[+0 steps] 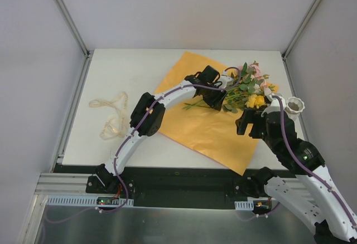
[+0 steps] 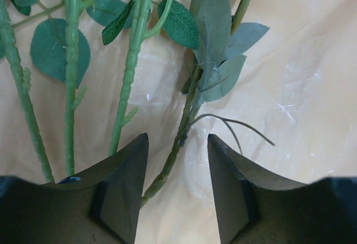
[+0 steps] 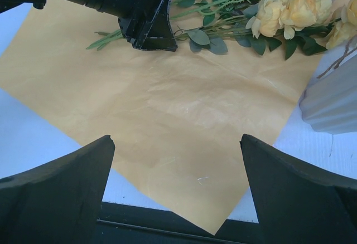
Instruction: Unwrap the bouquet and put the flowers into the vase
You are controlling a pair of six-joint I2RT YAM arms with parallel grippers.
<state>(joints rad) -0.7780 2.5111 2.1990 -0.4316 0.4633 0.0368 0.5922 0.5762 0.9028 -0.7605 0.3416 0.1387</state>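
1. Right gripper: nearest the arms' bases, on the right side of the table. Its jaws stand fully apart and hold nothing. They hover over the near right part of the orange paper sheet.
2. Orange paper sheet: unwrapped and lying flat on the table, one corner pointing toward the near edge and another toward the far edge. It is lightly creased.
3. Cream ribbon: loose on the bare table, well apart from the sheet on its left side.
4. Vase: white with a scalloped rim, upright on the table at the sheet's right corner, just beside the right arm's wrist. No flower is in it.
5. Left gripper: reached across the sheet to the middle of the stems. The jaws are partly apart and straddle one thin green stem. The gap is far wider than the stem, so nothing is pinched. Further stems lie just to the left of the left finger.
6. Flowers: yellow and pink roses with green leaves, lying on their sides on the sheet's far right part. The stems point left toward the left gripper, and the heads lie just beside the vase.
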